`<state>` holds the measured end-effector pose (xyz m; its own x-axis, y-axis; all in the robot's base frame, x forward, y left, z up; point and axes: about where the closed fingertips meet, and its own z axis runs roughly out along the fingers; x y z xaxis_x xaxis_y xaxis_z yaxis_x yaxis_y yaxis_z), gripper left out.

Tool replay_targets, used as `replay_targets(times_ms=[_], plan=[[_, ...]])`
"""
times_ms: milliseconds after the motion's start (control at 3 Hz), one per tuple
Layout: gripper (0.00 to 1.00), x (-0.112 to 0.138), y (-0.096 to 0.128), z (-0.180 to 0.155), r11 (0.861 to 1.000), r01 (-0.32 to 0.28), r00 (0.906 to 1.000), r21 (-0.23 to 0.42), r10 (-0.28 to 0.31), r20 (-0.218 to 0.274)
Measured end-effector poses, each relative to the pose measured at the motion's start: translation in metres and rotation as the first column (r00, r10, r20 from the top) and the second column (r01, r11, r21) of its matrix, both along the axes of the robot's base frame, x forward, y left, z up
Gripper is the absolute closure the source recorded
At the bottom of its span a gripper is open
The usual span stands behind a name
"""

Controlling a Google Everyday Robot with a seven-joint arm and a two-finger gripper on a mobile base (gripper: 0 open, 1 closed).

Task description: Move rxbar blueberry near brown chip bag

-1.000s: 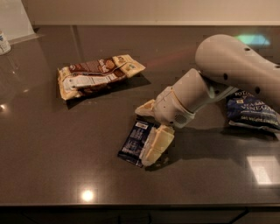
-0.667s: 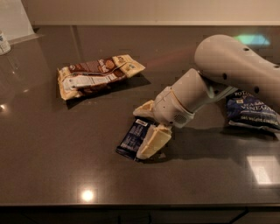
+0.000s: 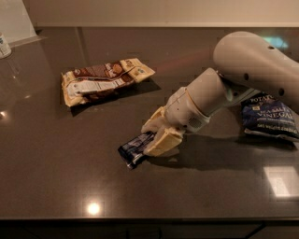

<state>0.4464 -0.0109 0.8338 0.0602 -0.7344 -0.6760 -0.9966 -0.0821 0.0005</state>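
Three packets are in view: one rxbar, one brown bag and one blue bag whose white lettering cannot be read. The cream gripper pinches the rxbar's right end at mid-surface, well apart from the brown bag at upper left. The surface is dark and glossy, with light spots; a pale wall stands behind.
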Motion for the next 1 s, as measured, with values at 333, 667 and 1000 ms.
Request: replay_targets(times_ms=[333,667,1000], plan=[[1.00,0.014,-0.002,0.015,0.999,0.035,0.9990,0.012,-0.035,0.029],[1.00,0.035,-0.001,0.030,0.997,0.069,0.9956,0.019,-0.070,0.062],[1.00,0.060,0.002,0.040,0.994,0.108,0.9904,0.021,-0.109,0.085]])
